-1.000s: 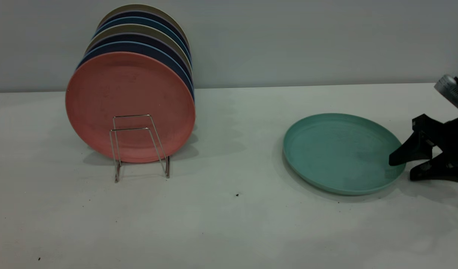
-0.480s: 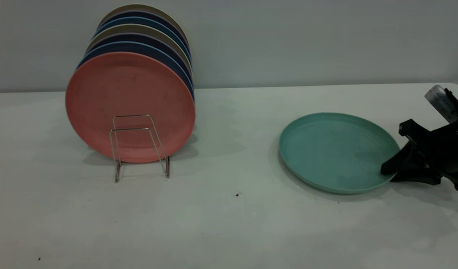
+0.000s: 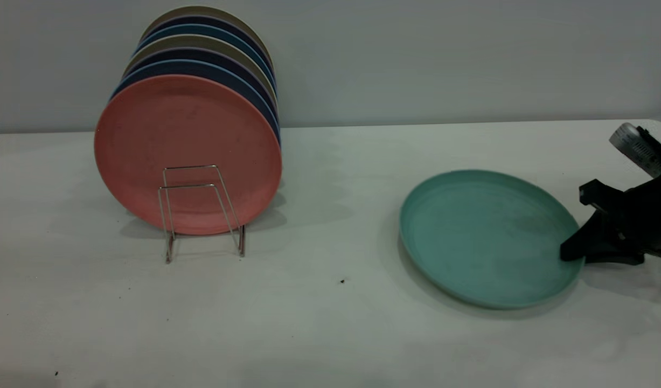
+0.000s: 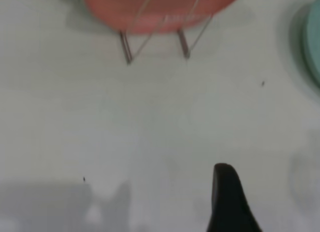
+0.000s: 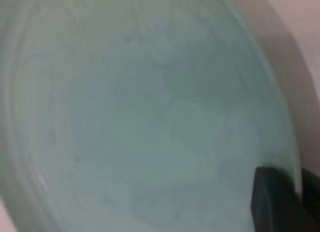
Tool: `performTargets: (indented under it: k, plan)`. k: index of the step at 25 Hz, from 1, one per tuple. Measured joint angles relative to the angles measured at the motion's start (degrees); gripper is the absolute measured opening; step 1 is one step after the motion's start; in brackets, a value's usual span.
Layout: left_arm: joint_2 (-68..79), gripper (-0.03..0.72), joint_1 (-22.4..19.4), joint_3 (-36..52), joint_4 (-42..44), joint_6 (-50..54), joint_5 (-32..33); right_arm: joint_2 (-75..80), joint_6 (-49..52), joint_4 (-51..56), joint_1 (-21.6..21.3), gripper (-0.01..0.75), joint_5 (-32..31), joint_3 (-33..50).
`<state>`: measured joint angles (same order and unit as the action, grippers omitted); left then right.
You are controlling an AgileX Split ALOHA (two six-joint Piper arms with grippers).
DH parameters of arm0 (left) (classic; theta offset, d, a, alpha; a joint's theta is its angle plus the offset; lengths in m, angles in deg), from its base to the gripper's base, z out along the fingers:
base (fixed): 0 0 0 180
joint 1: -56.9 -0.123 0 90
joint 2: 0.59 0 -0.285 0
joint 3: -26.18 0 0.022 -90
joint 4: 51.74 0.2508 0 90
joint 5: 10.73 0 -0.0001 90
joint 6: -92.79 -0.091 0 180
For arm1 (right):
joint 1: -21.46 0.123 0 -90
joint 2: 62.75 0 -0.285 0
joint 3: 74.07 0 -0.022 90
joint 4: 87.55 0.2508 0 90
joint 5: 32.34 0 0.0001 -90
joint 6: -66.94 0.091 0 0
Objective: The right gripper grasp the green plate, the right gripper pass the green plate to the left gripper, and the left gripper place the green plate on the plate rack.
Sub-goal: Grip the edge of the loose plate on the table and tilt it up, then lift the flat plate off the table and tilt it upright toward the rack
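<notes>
In the exterior view the green plate (image 3: 489, 237) sits at the right of the white table (image 3: 330, 323), tilted with its right edge raised, and the right gripper (image 3: 573, 252) pinches that rim between its jaws; well to the left, the plate rack (image 3: 201, 213) holds a pink plate (image 3: 187, 153) in front of a row of other plates. The left wrist view shows one black finger of the left gripper (image 4: 227, 202) above bare table, the rack's feet and the pink plate's lower edge beyond it, so whether that claw is spread or pressed together cannot be told. The right wrist view is filled by the plate's inner face, with one dark fingertip (image 5: 277, 202) on it near the rim.
</notes>
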<state>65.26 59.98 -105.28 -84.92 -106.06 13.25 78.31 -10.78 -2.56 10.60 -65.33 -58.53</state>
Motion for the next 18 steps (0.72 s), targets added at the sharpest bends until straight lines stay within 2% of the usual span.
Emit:
performTargets:
  k: [6,14,18]
  plan:
    - [10.59,0.461,0.0,-3.87,-9.72,-10.6,-1.25,-5.93,-0.26,-4.44,1.49,0.014,-0.11,0.0]
    - [26.32,0.461,0.32,-12.93,-18.14,-19.48,3.55,-9.47,-0.37,-6.5,9.58,0.014,-0.87,0.0]
    - [31.74,0.461,3.42,-15.86,-19.97,-22.06,3.73,-9.47,-0.42,-6.16,13.24,0.014,-1.56,0.0]
